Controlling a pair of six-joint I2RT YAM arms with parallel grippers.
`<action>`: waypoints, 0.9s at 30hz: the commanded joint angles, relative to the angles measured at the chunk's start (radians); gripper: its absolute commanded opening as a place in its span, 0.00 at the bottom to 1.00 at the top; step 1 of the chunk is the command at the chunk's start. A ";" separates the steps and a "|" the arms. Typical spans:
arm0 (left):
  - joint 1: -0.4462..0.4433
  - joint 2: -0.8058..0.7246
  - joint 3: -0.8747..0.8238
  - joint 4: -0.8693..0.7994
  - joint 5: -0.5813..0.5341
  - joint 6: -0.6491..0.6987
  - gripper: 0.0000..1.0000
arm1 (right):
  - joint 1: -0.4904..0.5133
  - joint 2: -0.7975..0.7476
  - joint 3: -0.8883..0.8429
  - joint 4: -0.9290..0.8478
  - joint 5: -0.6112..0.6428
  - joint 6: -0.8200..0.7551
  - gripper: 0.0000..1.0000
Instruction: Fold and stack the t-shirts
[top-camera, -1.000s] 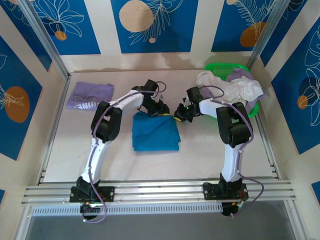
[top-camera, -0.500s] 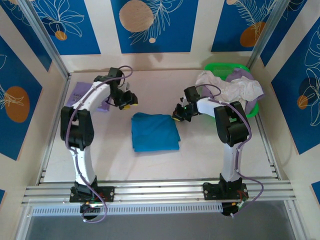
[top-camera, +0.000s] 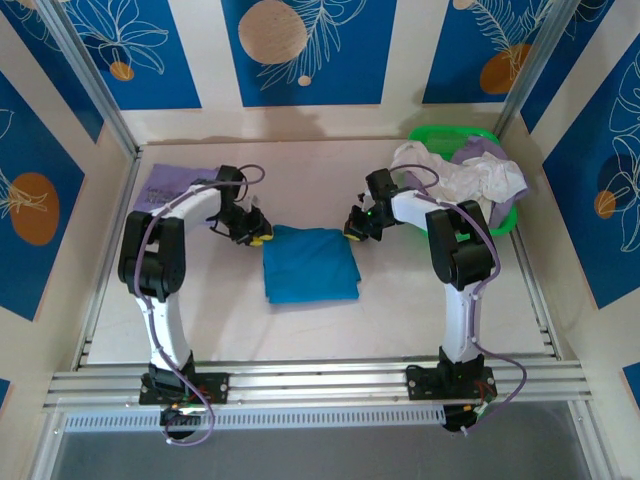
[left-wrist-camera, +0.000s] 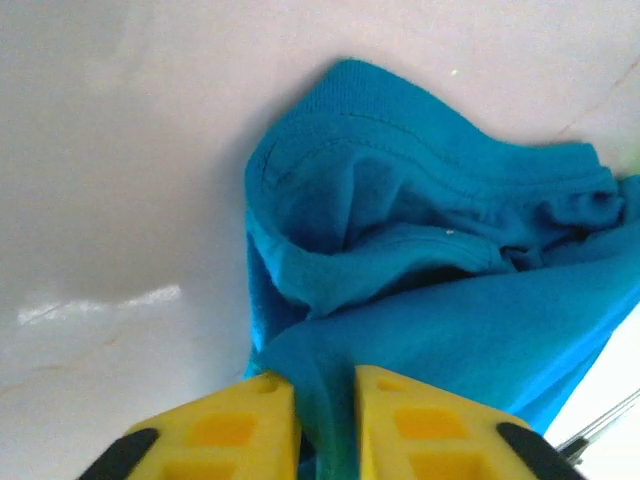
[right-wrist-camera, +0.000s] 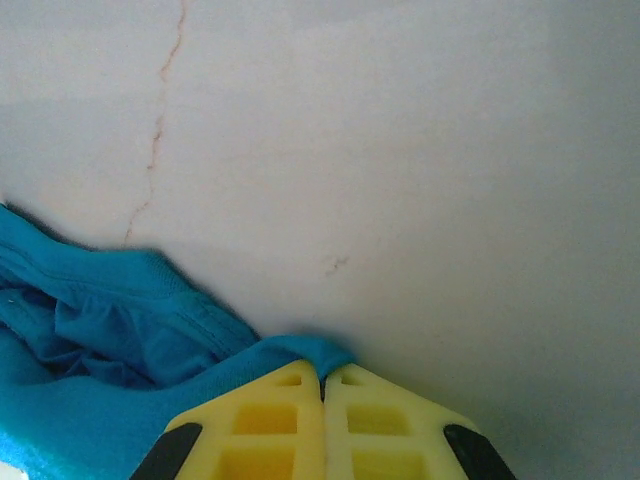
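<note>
A teal-blue t-shirt (top-camera: 310, 263) lies folded into a rough square mid-table. My left gripper (top-camera: 256, 236) sits at its far left corner; in the left wrist view its yellow fingers (left-wrist-camera: 250, 420) are shut on a fold of the teal cloth (left-wrist-camera: 430, 250). At the far right corner is my right gripper (top-camera: 355, 229), and its fingers (right-wrist-camera: 365, 400) are pressed together with the teal hem (right-wrist-camera: 300, 350) pinched at their tips. A lavender t-shirt (top-camera: 172, 186) with white lettering lies flat at the far left. White and lilac t-shirts (top-camera: 470, 172) are heaped in the basket.
A green plastic basket (top-camera: 452, 133) stands at the far right corner, close behind my right arm. Bare table (top-camera: 400, 300) stretches between the teal shirt and the arm bases. Metal frame posts and rails edge the table.
My left gripper left the teal shirt's far edge, moved across to the teal shirt's far left corner and closed on it. The right gripper stayed put.
</note>
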 joint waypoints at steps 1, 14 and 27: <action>-0.001 -0.019 -0.038 0.075 0.046 -0.038 0.03 | -0.004 0.007 0.014 -0.048 -0.023 -0.020 0.11; -0.001 -0.035 -0.092 0.124 0.057 -0.053 0.00 | 0.105 -0.064 0.265 -0.382 0.217 -0.136 0.39; -0.002 -0.037 -0.085 0.122 0.060 -0.052 0.00 | 0.254 0.368 0.811 -0.419 -0.215 -0.126 0.27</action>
